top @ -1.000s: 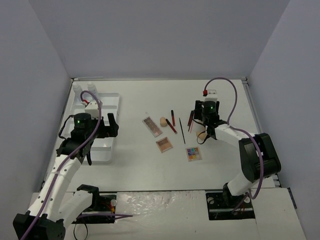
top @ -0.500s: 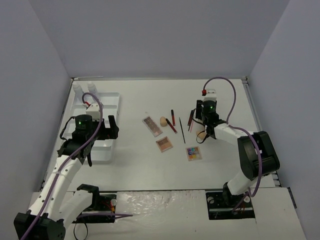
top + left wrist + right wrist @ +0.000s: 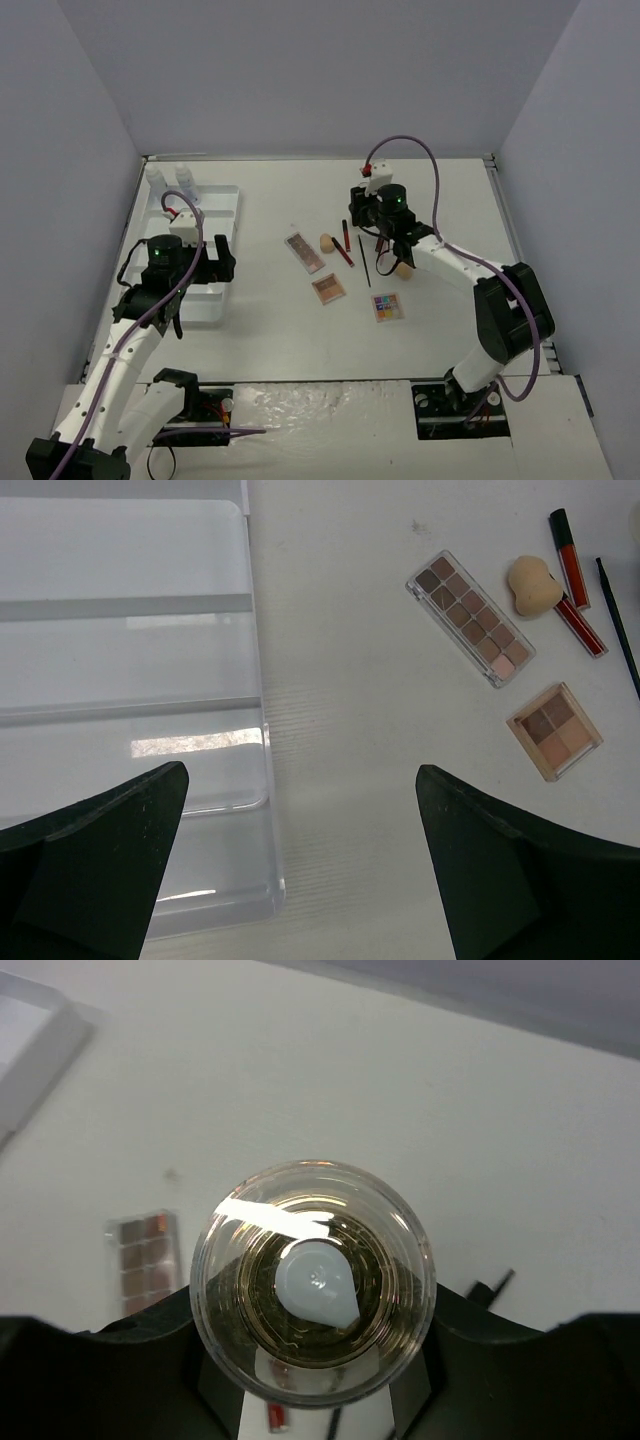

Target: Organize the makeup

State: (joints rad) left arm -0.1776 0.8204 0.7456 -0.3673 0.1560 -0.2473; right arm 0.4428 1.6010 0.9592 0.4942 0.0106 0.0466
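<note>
Item: amber bottle [image 3: 312,1278]. It sat pinched between the fingers of my right gripper [image 3: 375,212], seen end-on, over the table just beyond the red lip gloss tubes [image 3: 346,236]. My left gripper [image 3: 300,880] was spread wide over the tray's [image 3: 130,605] right edge, with the long palette [image 3: 470,617] ahead to the right.

Left fingers [image 3: 90,880] spread wide; right fingers [image 3: 90,1380] clamped, arm extended.
</note>
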